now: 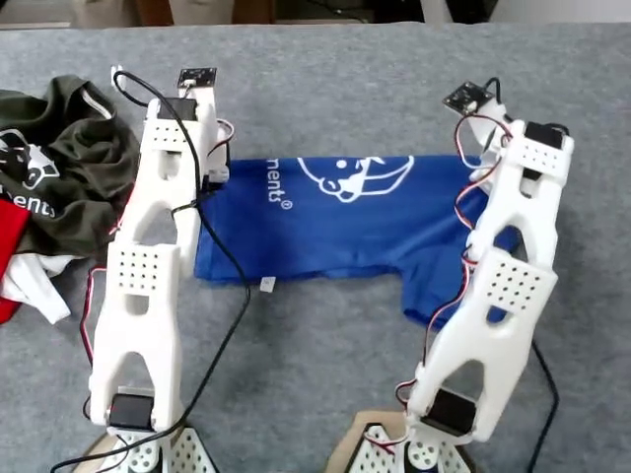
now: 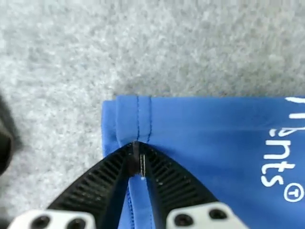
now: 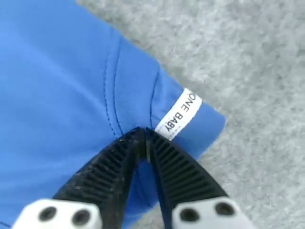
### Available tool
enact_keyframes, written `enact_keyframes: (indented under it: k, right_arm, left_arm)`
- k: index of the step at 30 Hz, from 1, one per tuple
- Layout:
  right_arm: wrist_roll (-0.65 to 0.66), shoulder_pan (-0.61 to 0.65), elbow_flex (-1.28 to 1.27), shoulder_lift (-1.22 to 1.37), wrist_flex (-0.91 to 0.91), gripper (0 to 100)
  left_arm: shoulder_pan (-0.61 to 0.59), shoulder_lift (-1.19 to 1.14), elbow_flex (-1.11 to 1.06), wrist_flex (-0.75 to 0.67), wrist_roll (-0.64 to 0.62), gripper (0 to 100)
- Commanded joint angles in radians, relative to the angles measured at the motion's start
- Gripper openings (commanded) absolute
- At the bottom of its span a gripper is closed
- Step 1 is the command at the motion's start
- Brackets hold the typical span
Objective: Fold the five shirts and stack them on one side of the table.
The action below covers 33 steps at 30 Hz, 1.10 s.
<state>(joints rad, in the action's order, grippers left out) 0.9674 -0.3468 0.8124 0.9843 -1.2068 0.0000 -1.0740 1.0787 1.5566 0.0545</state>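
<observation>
A blue shirt with white print lies across the middle of the grey table, folded over, one sleeve hanging toward the front at the right. My left gripper is shut on the blue shirt at its hemmed corner on the shirt's left end. My right gripper is shut on the blue shirt at a seamed corner beside a small white label, at the shirt's right end. In the high view the left arm and right arm stand over those two ends.
A heap of other shirts sits at the table's left edge: a dark olive one, a red one and a white one. Bare grey table extends behind the blue shirt and in front between the arm bases.
</observation>
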Motion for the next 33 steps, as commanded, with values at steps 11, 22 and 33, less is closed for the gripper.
enact_keyframes:
  k: [11, 22, 33]
  right_arm:
    - [0.089, -0.027, 0.622, 0.002, -0.549, 3.4]
    - [0.127, -0.14, 0.616, -0.099, -0.582, 13.4]
    - [0.15, -0.156, 0.111, -0.529, -0.577, 13.4]
  left_arm:
    - [0.049, 0.071, 0.29, 0.206, 0.084, 2]
    - [0.106, 0.43, 0.055, 0.206, 0.086, 2]
    - [0.091, 0.819, -0.318, 0.204, 0.158, 2]
